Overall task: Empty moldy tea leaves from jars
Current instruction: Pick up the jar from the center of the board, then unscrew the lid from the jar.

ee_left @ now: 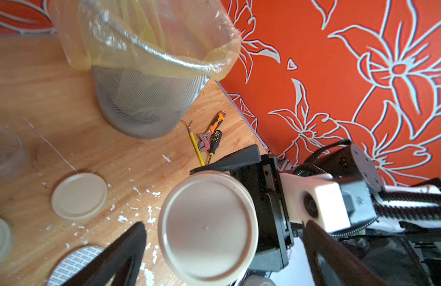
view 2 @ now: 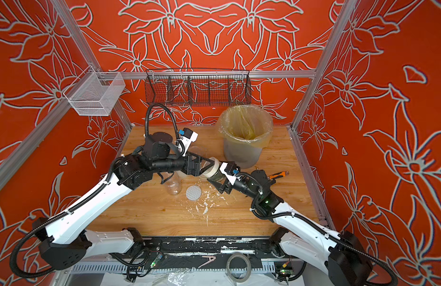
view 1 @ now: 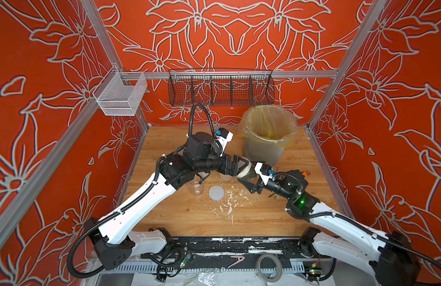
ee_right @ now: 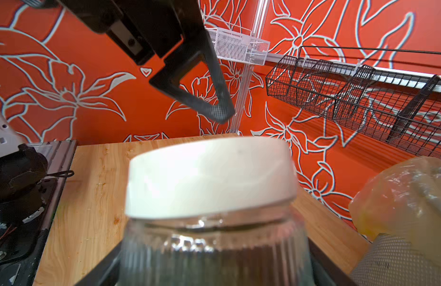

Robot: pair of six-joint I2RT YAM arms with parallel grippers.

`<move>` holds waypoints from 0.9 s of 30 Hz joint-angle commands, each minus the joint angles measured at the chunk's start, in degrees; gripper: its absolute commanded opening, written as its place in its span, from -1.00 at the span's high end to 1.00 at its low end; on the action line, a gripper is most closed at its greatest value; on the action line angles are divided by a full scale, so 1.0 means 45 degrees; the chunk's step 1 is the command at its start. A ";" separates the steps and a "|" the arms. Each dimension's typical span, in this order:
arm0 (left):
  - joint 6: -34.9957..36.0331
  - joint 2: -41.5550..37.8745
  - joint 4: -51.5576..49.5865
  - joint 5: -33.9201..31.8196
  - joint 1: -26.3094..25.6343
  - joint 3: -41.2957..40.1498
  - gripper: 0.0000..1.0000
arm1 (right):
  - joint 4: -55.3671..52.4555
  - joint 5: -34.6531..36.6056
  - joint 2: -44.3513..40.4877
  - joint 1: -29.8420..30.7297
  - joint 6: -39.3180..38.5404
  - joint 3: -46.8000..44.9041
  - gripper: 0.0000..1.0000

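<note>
— Closest to the arms' bases, on the bare surface (view 1: 180, 220), what matters?

— Little. White flakes (view 1: 229, 205), a dotted lid (view 1: 216, 192) lying flat, and an empty jar (view 1: 196, 187) standing open just beside it. The job sits one step further out.

— Where?

— Between the two claws, lifted off the surface. The right claw (ee_right: 212, 270) is clenched on the ribbed body of a jar (view 1: 249, 174). There are dark tea leaves (view 2: 218, 177) inside, and its cream lid (ee_left: 207, 227) is on.

— Which way is it held?

— Roughly upright. Its long axis runs up and down, lid end on top, with the lid at the left claw (ee_left: 224, 224).

— And that claw?

— Released. Its jaws are spread wide, one to each side of the lid, grasping nothing. The finger (ee_right: 214, 74) in the right wrist view stands clear of the rim.

— So the left arm is the nearer one for the lid.

— Yes. I judge it need only clench on the rim and twist while the right holds firm.

— And beyond?

— The lined bin (view 1: 261, 151) is just behind the jar, not under it. The jar would have to go over that rim before tipping.
</note>
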 commanded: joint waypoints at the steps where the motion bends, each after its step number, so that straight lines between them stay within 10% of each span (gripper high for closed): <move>1: 0.3087 -0.0371 -0.0746 0.0210 0.0173 0.0276 -0.95 | 0.0722 0.0023 -0.0508 0.0076 0.0033 -0.0064 0.22; 8: 0.6232 0.0359 -0.2398 0.2496 0.0740 0.1104 -0.96 | 0.0791 -0.0888 -0.0867 0.0078 0.0427 -0.0030 0.27; 27: 0.6222 0.1756 -0.1037 0.4682 0.1096 0.0529 -0.98 | 0.0408 -0.1450 -0.0617 0.0078 0.0600 0.0408 0.30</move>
